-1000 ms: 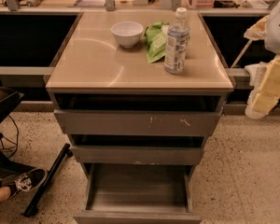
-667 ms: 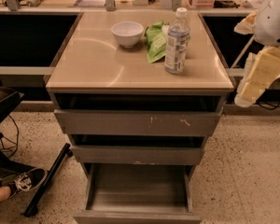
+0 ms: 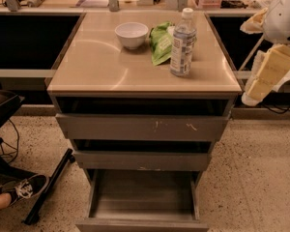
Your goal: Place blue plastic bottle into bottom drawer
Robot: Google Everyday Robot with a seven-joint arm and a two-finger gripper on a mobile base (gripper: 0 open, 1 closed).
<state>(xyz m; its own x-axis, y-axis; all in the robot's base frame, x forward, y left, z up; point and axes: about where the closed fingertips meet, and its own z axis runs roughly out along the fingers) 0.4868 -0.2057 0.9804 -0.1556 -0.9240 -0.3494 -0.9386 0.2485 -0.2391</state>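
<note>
The blue plastic bottle [image 3: 182, 42] stands upright on the right part of the cabinet top [image 3: 106, 69], with its white cap on and touching the green snack bag [image 3: 160, 42]. The bottom drawer [image 3: 143, 223] is pulled open at floor level and nothing lies in it. My gripper [image 3: 265, 77] hangs in the air off the cabinet's right edge, to the right of the bottle and slightly lower, apart from it and holding nothing I can see.
A small white bowl [image 3: 131, 34] sits left of the snack bag. The upper two drawers [image 3: 140, 127] stand slightly ajar. A person's shoe [image 3: 24, 187] and a black pole [image 3: 50, 185] lie on the floor at the left. Cluttered benches run behind.
My gripper has moved left, closer to the cabinet's right edge. The bottle, bowl, bag and drawers have not moved.
</note>
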